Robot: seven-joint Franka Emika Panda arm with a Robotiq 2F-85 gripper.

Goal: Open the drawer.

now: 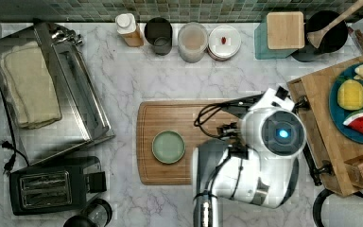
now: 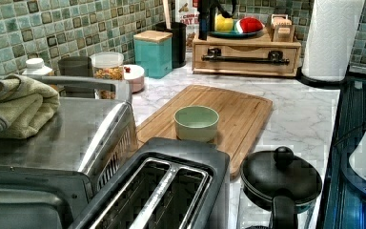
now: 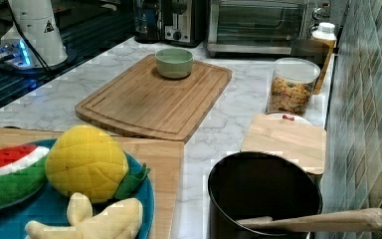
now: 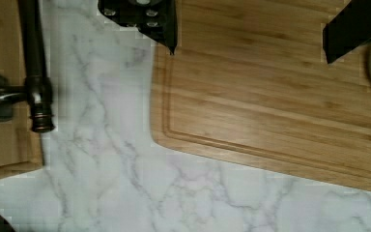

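Marble countertop point(image 4: 125, 188) takes up the closest part of the wrist view, with the corner of the wooden cutting board point(image 4: 270, 96) next to it. Both black fingers point(image 4: 147, 19) of the gripper point(image 4: 249, 31) hang spread wide apart over that board, holding nothing. Same shot catches the end of the drawer's black bar handle point(image 4: 34, 63) on its mounting post, off to one side of the fingers and not touched.

Left view gives you the front of the drawer point(image 2: 246, 58): it sits shut in its wooden box at the back of the counter, bar handle running across it, fruit plate point(image 2: 233, 33) on top. Top view has the robot arm point(image 1: 260, 151) over the board's right end, just beside the drawer, and the green bowl point(image 1: 168, 147) near its left end.
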